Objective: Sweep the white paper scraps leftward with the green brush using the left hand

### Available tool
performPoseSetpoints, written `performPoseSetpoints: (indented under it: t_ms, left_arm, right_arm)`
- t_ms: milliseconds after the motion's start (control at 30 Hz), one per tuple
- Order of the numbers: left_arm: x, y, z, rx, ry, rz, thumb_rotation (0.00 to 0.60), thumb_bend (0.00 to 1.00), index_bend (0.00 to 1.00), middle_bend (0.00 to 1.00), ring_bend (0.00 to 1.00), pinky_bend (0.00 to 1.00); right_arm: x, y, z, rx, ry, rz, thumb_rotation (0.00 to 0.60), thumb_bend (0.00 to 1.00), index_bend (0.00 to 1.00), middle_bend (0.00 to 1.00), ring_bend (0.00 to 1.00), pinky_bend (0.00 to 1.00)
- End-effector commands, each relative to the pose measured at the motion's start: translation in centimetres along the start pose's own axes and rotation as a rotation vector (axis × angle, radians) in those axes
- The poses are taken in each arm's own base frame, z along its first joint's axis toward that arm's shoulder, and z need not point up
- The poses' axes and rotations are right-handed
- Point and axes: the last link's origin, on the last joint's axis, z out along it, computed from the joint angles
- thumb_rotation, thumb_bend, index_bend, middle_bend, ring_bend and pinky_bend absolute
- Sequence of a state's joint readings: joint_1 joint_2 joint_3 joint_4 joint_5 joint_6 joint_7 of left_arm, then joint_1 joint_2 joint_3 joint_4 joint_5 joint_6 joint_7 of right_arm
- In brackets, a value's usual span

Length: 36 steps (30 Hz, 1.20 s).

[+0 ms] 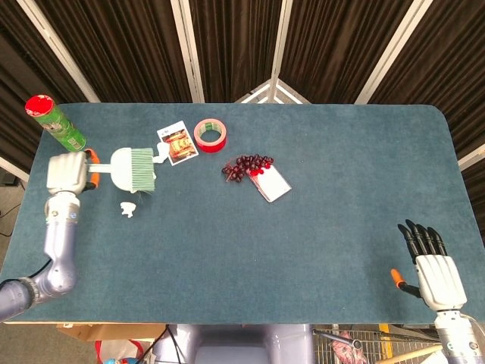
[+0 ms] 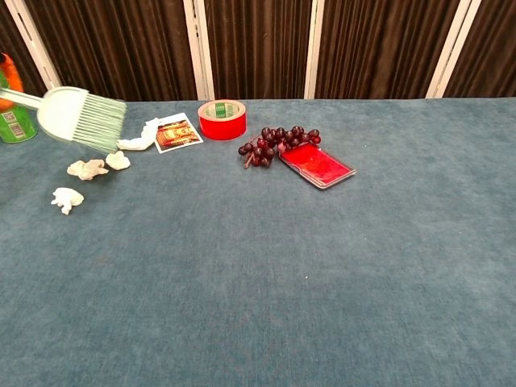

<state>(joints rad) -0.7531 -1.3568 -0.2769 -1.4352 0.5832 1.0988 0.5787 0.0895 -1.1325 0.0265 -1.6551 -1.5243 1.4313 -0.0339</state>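
Note:
My left hand (image 1: pixel 67 173) grips the pale handle of the green brush (image 1: pixel 132 168) at the table's left side. The chest view shows the brush (image 2: pixel 85 119) lifted off the cloth, bristles pointing right. Just below its bristles lie two white paper scraps (image 2: pixel 87 168) (image 2: pixel 118 160), which the brush head hides in the head view. A third scrap (image 1: pixel 127 208) (image 2: pixel 66 198) lies nearer the front. A larger white scrap (image 1: pixel 158 157) (image 2: pixel 139 142) touches the picture card's left edge. My right hand (image 1: pixel 436 265) hangs open over the front right corner, far from all this.
A green can with a red lid (image 1: pixel 57 123) stands at the back left corner. A picture card (image 1: pixel 177 143), a red tape roll (image 1: pixel 210 133), dark grapes (image 1: pixel 246 166) and a red flat case (image 1: pixel 271 182) lie right of the brush on the blue table (image 1: pixel 341 189).

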Motion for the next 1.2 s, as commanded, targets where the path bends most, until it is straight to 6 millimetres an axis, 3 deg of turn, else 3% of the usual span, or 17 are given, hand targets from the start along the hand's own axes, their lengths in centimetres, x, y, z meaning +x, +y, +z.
performPoseSetpoints:
  t_ms: [33, 233, 400, 733, 967, 1200]
  left_arm:
    - [-1.2, 1.6, 0.1, -0.02, -0.028, 0.03, 0.6, 0.74, 0.77, 1.0, 1.0, 1.0]
    - [-3.3, 2.1, -0.4, -0.023, -0.072, 0.063, 0.6, 0.74, 0.77, 1.0, 1.0, 1.0]
    - [-3.9, 1.3, -0.8, -0.024, -0.071, 0.093, 0.6, 0.74, 0.77, 1.0, 1.0, 1.0]
    - [-4.6, -3.6, -1.3, 0.074, -0.117, 0.124, 0.6, 0.74, 0.77, 1.0, 1.0, 1.0]
    - [-3.6, -7.7, -1.9, 0.151, -0.091, 0.086, 0.6, 0.74, 0.77, 1.0, 1.0, 1.0]
    - [-0.7, -8.7, -3.2, 0.123, 0.004, -0.041, 0.6, 0.74, 0.77, 1.0, 1.0, 1.0]
  right_arm:
    - [0.1, 0.2, 0.0, -0.008, -0.003, 0.007, 0.6, 0.32, 0.0, 0.0, 0.0, 0.0]
    - [0.2, 0.2, -0.1, -0.009, -0.005, 0.01, 0.6, 0.32, 0.0, 0.0, 0.0, 0.0]
    - [0.1, 0.1, -0.1, -0.007, -0.006, 0.009, 0.6, 0.32, 0.0, 0.0, 0.0, 0.0]
    - [0.0, -0.1, -0.2, -0.007, -0.006, 0.006, 0.6, 0.32, 0.0, 0.0, 0.0, 0.0]
    - [0.1, -0.2, -0.3, -0.003, -0.003, 0.003, 0.6, 0.32, 0.0, 0.0, 0.0, 0.0]
    - [0.2, -0.3, -0.4, 0.003, 0.008, -0.001, 0.6, 0.32, 0.0, 0.0, 0.0, 0.0]
